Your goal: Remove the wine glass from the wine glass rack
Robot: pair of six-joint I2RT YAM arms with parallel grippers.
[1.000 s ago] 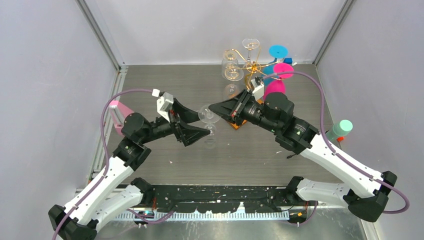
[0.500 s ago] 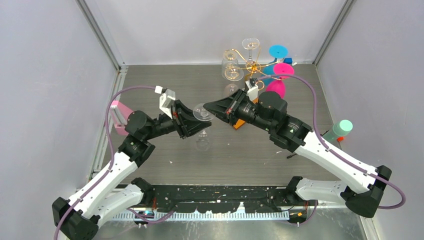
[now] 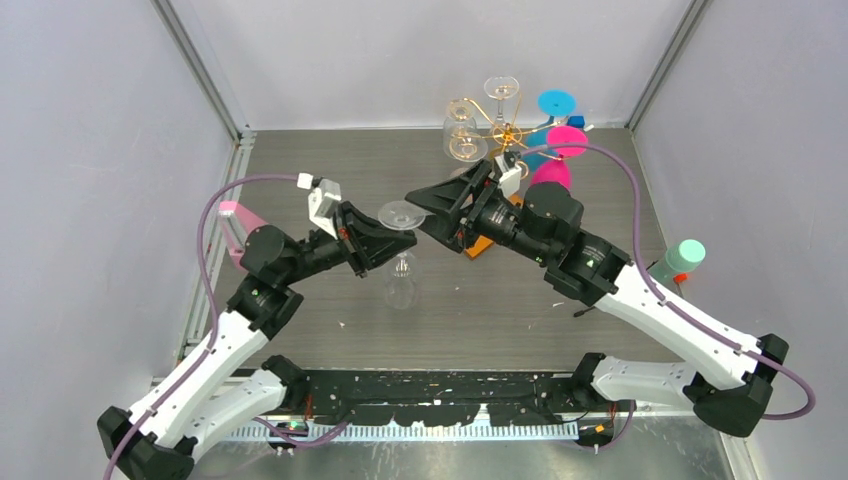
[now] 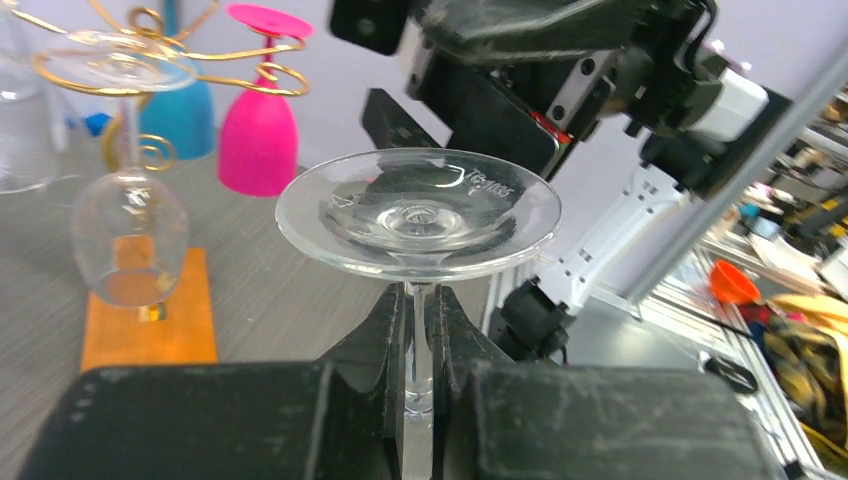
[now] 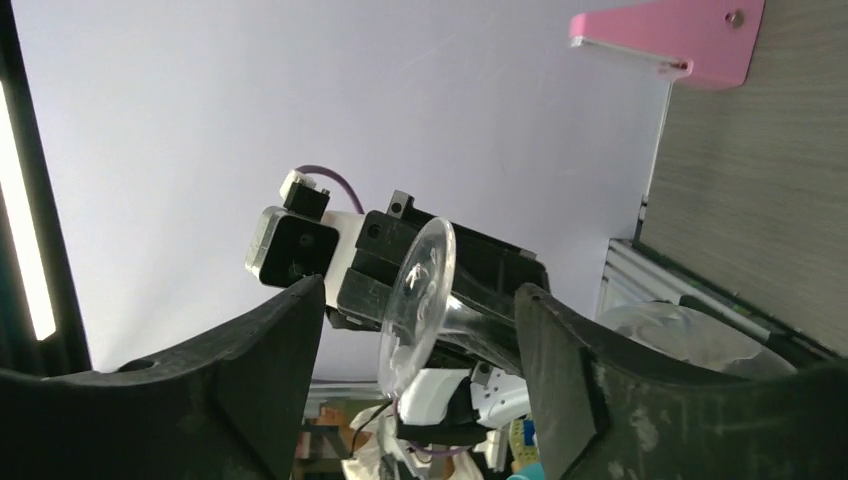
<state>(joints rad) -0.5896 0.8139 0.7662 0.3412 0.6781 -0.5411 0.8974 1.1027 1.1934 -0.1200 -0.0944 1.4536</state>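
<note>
Left tool (image 4: pixel 420 320) is clenching the wine glass (image 4: pixel 417 210) by its stem, foot upward.
Right tool (image 5: pixel 418 295) is hanging released, its fingers flanking the glass foot without touching.

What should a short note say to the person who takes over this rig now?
Left gripper: shut on the stem of the clear stemmed wine glass, held foot up, bowl down.
Right gripper: open, its fingers on either side of the glass foot, not gripping.
Gold wire rack with orange base: at the back of the table, other glasses hanging on it.
Done: the glass is off the rack, in the left gripper alone.
Left: probably draw the right arm away and set the glass down.
</note>
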